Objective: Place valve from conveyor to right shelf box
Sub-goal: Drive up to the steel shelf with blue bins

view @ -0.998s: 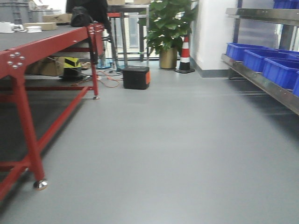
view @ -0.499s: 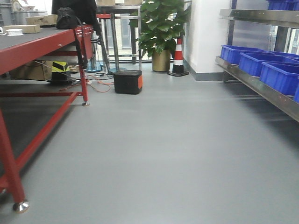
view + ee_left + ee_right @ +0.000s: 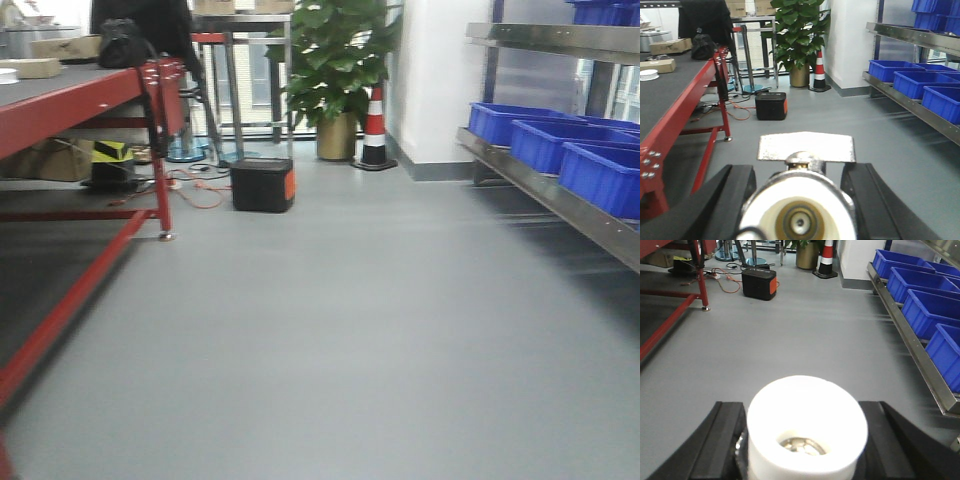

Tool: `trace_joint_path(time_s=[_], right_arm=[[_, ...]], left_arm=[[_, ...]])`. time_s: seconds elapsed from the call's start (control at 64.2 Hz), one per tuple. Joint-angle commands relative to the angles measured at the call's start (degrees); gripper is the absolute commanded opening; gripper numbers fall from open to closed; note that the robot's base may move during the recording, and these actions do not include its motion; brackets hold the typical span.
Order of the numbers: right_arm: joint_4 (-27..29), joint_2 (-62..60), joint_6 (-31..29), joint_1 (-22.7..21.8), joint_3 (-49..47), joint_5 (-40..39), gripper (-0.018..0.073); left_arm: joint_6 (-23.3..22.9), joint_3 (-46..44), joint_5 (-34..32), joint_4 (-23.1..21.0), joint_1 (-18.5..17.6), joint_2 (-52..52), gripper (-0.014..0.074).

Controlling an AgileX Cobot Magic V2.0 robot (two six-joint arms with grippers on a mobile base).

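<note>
My left gripper (image 3: 800,186) is shut on a valve (image 3: 771,212). I see its white cap end-on, with a flat silver handle (image 3: 806,146) above it. My right gripper (image 3: 805,427) is shut on a second valve (image 3: 805,407), whose white cap faces the camera with metal inside. The right shelf (image 3: 560,200) is a stainless-steel rack along the right side holding blue boxes (image 3: 600,175). It also shows in the left wrist view (image 3: 910,107) and the right wrist view (image 3: 912,347). No belt with a dark rim shows.
A red-framed table (image 3: 70,100) with a dark grey top and cardboard boxes stands on the left. Ahead on the grey floor are a black-and-orange box (image 3: 262,185), cables, a potted plant (image 3: 335,70) and a striped cone (image 3: 374,125).
The front view has moved forward along the aisle. The red table has slid left and partly out of frame. The plant, cone and black box have shifted left.
</note>
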Motion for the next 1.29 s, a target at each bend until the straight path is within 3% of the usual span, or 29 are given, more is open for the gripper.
trace_joint_path(time_s=[0.0,1.278], right_arm=[[-0.33,-0.30,-0.23,0.00,-0.38,-4.24,-0.0155],[-0.33,-0.30,-0.23,0.00,-0.38,-4.24,-0.0155]], left_arm=[[-0.39,-0.36,-2.62,-0.52,-0.41,-0.19,-0.0111],[-0.39,-0.36,-2.62,-0.52,-0.41,-0.19,-0.0111]])
